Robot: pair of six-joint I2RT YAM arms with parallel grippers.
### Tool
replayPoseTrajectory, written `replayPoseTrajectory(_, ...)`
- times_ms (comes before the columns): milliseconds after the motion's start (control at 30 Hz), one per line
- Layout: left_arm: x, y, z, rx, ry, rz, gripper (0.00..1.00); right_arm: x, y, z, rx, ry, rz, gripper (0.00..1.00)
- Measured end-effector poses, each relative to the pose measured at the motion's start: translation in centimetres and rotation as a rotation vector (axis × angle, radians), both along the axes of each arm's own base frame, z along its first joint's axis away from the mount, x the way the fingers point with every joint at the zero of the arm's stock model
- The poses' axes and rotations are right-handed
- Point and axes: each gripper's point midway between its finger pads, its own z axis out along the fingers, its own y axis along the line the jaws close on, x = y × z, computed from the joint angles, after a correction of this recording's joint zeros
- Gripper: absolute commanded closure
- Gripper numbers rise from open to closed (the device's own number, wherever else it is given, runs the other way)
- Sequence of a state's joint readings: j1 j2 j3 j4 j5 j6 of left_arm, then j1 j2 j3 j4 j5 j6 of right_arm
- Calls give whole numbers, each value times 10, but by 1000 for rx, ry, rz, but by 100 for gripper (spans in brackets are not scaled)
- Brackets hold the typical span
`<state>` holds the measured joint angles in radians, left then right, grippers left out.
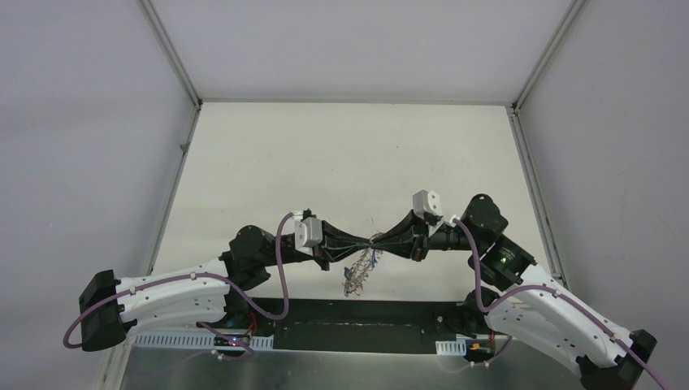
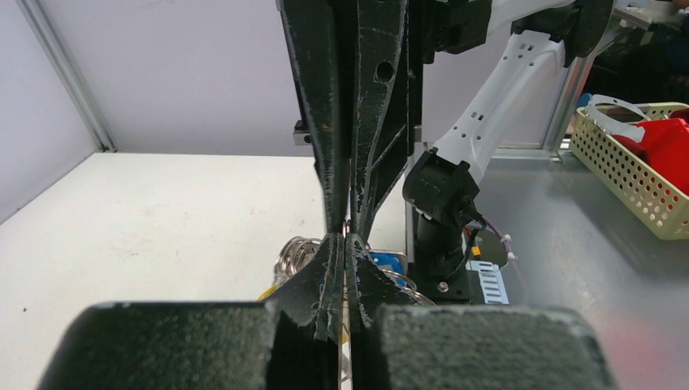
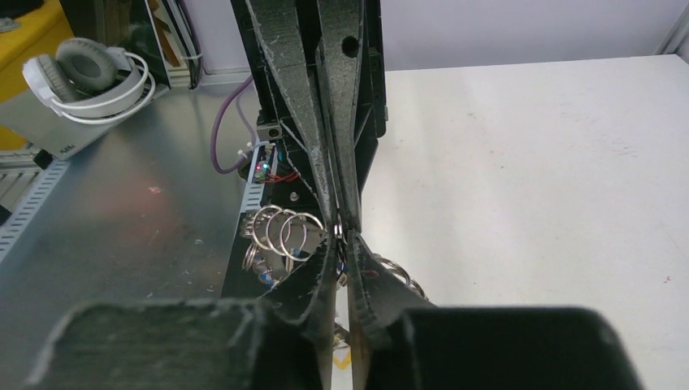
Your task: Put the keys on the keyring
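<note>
Two black robot pincers meet tip to tip at the centre of the overhead view, above a white tabletop (image 1: 341,154). From their meeting point the keyring (image 1: 357,276), a silvery chain-like loop, hangs toward the lower middle of the frame, strung with split rings (image 3: 280,231) and small keys (image 1: 370,260); a blue tag (image 2: 388,264) shows beside the fingers. The left gripper (image 2: 345,264) is pressed fully together and seems to pinch the loop's top. The right gripper (image 3: 348,264) shows only a thin slit between its fingers; whether it grips anything cannot be told. The loop looks light, limp and slippery, likely to swing and tangle, so it is best taken near its open end, and a key by its plastic tag. At the upper right of the left wrist view, a cream perforated basket (image 2: 626,166) holds something red (image 2: 670,138) and a white curved piece (image 2: 617,110)
</note>
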<state>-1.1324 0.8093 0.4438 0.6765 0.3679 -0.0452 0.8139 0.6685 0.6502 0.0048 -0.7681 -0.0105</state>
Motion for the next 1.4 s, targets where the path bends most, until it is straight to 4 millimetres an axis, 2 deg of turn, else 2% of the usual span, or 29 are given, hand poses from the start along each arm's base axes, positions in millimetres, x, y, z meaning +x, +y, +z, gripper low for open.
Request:
replayPoseTrajectory(167, 0, 0, -1, 2, 5, 0, 99, -2, 0, 1, 4, -3, 5, 100)
replayPoseTrajectory(233, 0, 0, -1, 2, 6, 0, 80, -1, -1, 1, 2, -1, 2, 100)
replayPoseTrajectory(300, 1, 0, 0, 0, 6, 4, 66, -1, -2, -3, -12, 9, -5, 100)
replayPoseTrajectory(367, 1, 4, 4, -13, 7, 13, 58, 1, -5, -14, -60, 35, -24, 100)
replayPoseTrajectory(433, 1, 11, 9, -24, 7, 30, 54, 2, -8, -29, -136, 76, -38, 100)
replayPoseTrajectory(567, 4, 24, 9, 10, 26, 79, 53, 2, -15, -42, -270, 129, -50, 100)
replayPoseTrajectory(733, 11, 23, 1, 119, 50, 114, 55, 3, -24, -43, -406, 173, -58, 100)
replayPoseTrajectory(867, 16, 12, -18, 226, 69, 112, 56, -1, -30, -46, -508, 223, -44, 100)
replayPoseTrajectory(1100, 16, -19, -60, 400, 98, 31, 58, -9, -40, -59, -661, 319, 1, 100)
replayPoseTrajectory(1267, 11, -28, -76, 442, 108, -21, 58, -16, -45, -66, -702, 343, 37, 100)
replayPoseTrajectory(1400, 8, -33, -80, 451, 109, -52, 61, -19, -45, -66, -703, 344, 56, 100)
